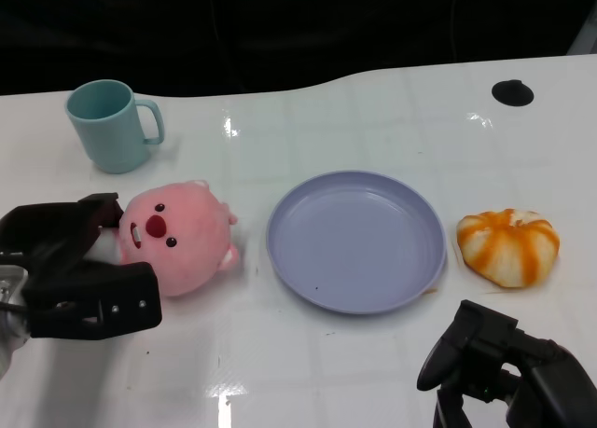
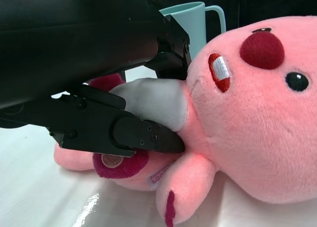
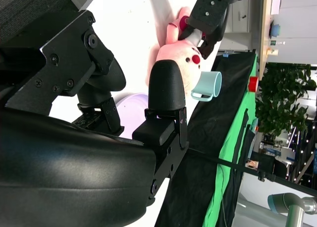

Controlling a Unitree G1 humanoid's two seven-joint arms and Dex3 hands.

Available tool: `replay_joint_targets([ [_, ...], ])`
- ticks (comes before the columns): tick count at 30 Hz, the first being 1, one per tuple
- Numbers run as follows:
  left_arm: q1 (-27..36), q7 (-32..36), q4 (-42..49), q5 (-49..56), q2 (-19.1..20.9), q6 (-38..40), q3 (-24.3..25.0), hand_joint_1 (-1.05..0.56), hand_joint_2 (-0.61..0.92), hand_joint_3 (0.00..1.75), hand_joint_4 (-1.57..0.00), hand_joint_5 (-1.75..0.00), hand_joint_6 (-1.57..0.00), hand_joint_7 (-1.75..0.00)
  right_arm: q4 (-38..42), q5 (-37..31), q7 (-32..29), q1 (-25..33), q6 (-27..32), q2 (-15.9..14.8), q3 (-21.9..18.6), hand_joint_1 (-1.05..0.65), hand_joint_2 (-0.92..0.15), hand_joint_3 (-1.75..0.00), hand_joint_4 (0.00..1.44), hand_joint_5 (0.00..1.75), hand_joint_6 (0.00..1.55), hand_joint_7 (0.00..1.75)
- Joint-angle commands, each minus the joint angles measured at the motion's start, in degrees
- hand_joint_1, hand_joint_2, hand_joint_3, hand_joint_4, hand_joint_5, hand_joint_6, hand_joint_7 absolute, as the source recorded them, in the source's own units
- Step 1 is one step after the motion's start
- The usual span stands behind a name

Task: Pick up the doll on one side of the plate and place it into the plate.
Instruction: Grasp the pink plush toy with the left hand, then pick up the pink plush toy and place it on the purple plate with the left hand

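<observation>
Between my left hand's (image 1: pixel 75 265) fingers sits the doll (image 1: pixel 182 237), touched but not yet gripped; I should squeeze evenly before lifting toward the plate (image 1: pixel 354 240).

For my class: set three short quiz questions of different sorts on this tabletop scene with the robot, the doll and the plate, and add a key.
1. True or false: the pink doll already lies in the plate.
2. Which hand is at the doll? A) left hand B) right hand
3. Fill in: the teal ___ stands behind the doll.

Key: 1. False, it lies on the table beside the plate. 2. A; its fingers touch the doll. 3. mug.
</observation>
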Motion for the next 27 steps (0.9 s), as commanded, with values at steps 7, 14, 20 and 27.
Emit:
replay_joint_targets([
  [7,6.5,0.1,-19.3,-1.1,0.5,10.0,4.6,-0.21,0.60,0.93,-0.89,-1.75,-0.66,-1.75,-0.4,0.4,0.0,-0.1,0.0,-0.3,-0.1,0.09,-0.40,-1.40,0.71,1.75,0.62,1.55],
  [14,10.2,-5.0,-34.8,-2.0,0.3,16.1,7.7,-0.20,0.52,1.06,-0.91,-1.75,-0.69,-1.75,-0.3,0.2,0.0,-0.2,0.0,-0.3,0.0,0.09,-0.39,-1.40,0.72,1.75,0.62,1.55],
  [20,10.8,-7.8,-42.7,-1.3,-0.8,17.8,7.7,-0.20,0.50,1.07,-0.90,-1.75,-0.70,-1.75,-0.4,0.3,0.0,-0.1,0.2,-0.3,0.0,0.09,-0.39,-1.40,0.71,1.75,0.62,1.55],
  [27,8.1,-11.8,-47.1,0.8,-5.0,20.3,4.8,-0.25,0.60,0.79,-0.91,-1.75,-0.65,-1.75,-0.1,0.3,0.1,-0.2,-0.1,-0.4,0.2,0.09,-0.39,-1.40,0.71,1.75,0.62,1.55],
])
